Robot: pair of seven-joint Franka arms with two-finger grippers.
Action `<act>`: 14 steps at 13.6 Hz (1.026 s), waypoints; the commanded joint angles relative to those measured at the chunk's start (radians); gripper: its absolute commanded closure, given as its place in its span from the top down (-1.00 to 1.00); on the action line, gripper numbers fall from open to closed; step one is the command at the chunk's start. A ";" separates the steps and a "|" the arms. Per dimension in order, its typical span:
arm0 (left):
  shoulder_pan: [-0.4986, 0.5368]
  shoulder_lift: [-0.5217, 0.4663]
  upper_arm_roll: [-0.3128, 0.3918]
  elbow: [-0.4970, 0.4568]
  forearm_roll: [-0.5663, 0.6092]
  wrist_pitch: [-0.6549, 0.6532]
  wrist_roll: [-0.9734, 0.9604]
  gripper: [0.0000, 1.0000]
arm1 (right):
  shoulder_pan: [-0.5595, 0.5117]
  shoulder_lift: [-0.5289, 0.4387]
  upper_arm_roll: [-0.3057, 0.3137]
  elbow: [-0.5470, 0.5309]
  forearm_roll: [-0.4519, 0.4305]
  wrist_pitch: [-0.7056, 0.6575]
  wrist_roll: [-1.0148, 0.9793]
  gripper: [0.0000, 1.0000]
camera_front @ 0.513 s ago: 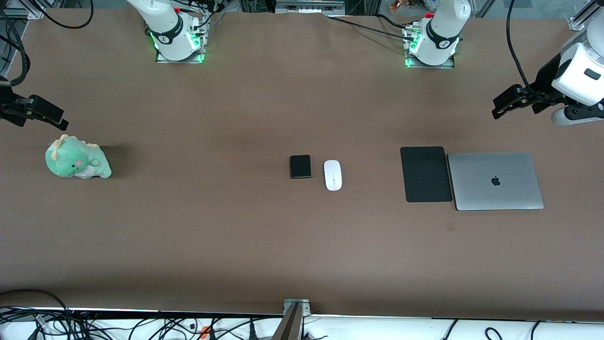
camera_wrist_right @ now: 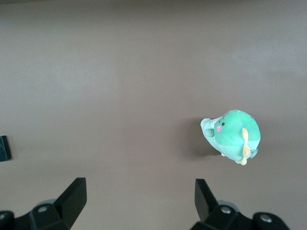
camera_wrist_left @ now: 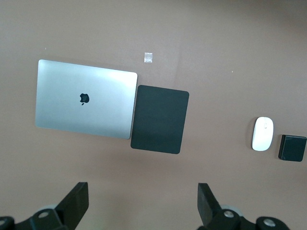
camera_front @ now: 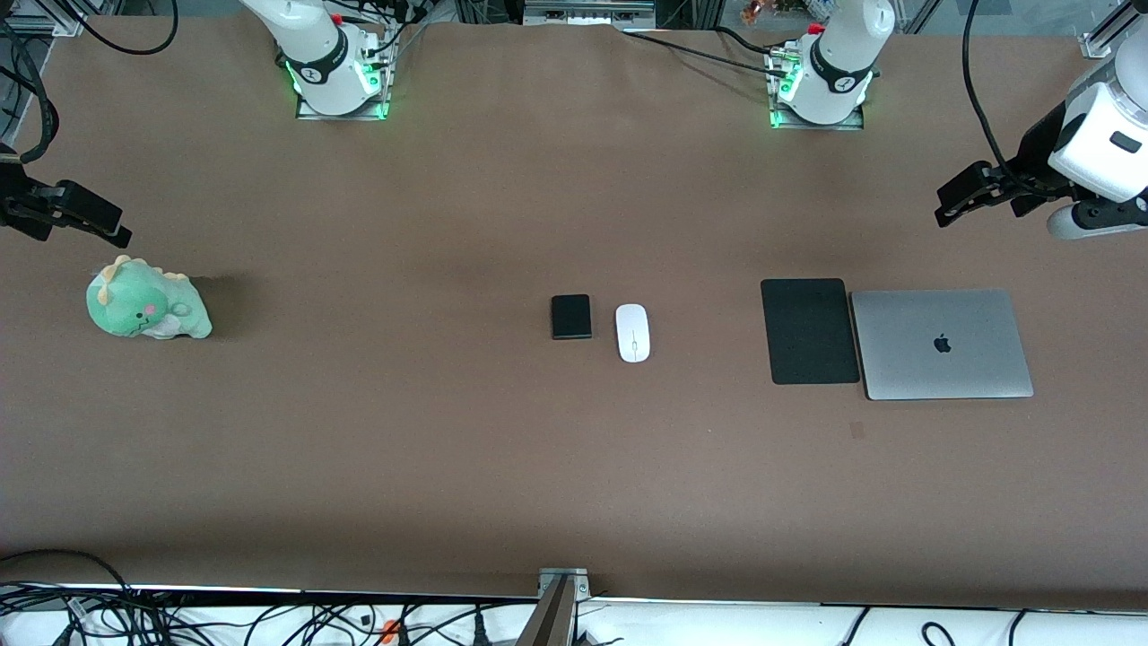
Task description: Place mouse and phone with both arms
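**A:** Mouse and phone are both untouched, as far as I can judge. Start with the big things, though: the table point(camera_front: 448, 449) is a wide brown sheet, and the largest item on it is the closed silver laptop point(camera_front: 942, 344), toward the left arm's end.

**B:** With the black mouse pad point(camera_front: 810, 331) edge to edge beside it, on the side toward the table's middle. That reads like a desk layout, so I'd guess the pad is where the mouse is meant to go.

**A:** Likely. Next in size, the green plush dinosaur point(camera_front: 146, 309) sits alone toward the right arm's end, well apart from everything else.

**B:** Then the small pair in the middle: the mouse point(camera_front: 632, 333) and the phone point(camera_front: 571, 317), just beside each other with a narrow gap between, the phone on the side toward the right arm's end. Each arm has its own item on its own side, which suits a two-arm pickup.

**A:** And the arms?

**B:** The left gripper point(camera_front: 964, 196) hangs over bare table near the laptop, fingers spread wide and holding nothing; its wrist view shows the gap plainly. The right gripper point(camera_front: 85, 215) is up over the table close to the dinosaur, also spread and empty. Both are far out from the middle, so neither reach has closed in.
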State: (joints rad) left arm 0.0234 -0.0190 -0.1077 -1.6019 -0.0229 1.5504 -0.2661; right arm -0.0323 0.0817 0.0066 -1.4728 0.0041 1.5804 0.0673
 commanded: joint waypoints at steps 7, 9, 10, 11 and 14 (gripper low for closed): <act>0.004 0.011 -0.007 0.022 0.005 -0.029 0.007 1.00 | 0.011 -0.002 0.010 -0.027 0.022 -0.006 -0.009 1.00; 0.004 0.011 -0.007 0.022 0.005 -0.030 0.007 1.00 | 0.025 0.009 0.010 -0.029 0.022 -0.006 -0.006 1.00; 0.004 0.011 -0.007 0.020 0.003 -0.029 0.007 1.00 | 0.028 0.012 0.010 -0.029 0.022 -0.006 -0.001 1.00; 0.003 0.011 -0.007 0.020 0.003 -0.029 0.005 1.00 | 0.035 0.018 0.010 -0.031 0.022 -0.008 -0.001 1.00; 0.001 0.011 -0.007 0.020 0.003 -0.030 0.005 1.00 | 0.054 0.042 0.010 -0.040 0.022 -0.010 0.002 1.00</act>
State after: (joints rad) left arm 0.0228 -0.0156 -0.1094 -1.6018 -0.0229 1.5392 -0.2660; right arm 0.0108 0.1174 0.0185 -1.4994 0.0070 1.5784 0.0676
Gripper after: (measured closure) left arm 0.000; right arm 0.000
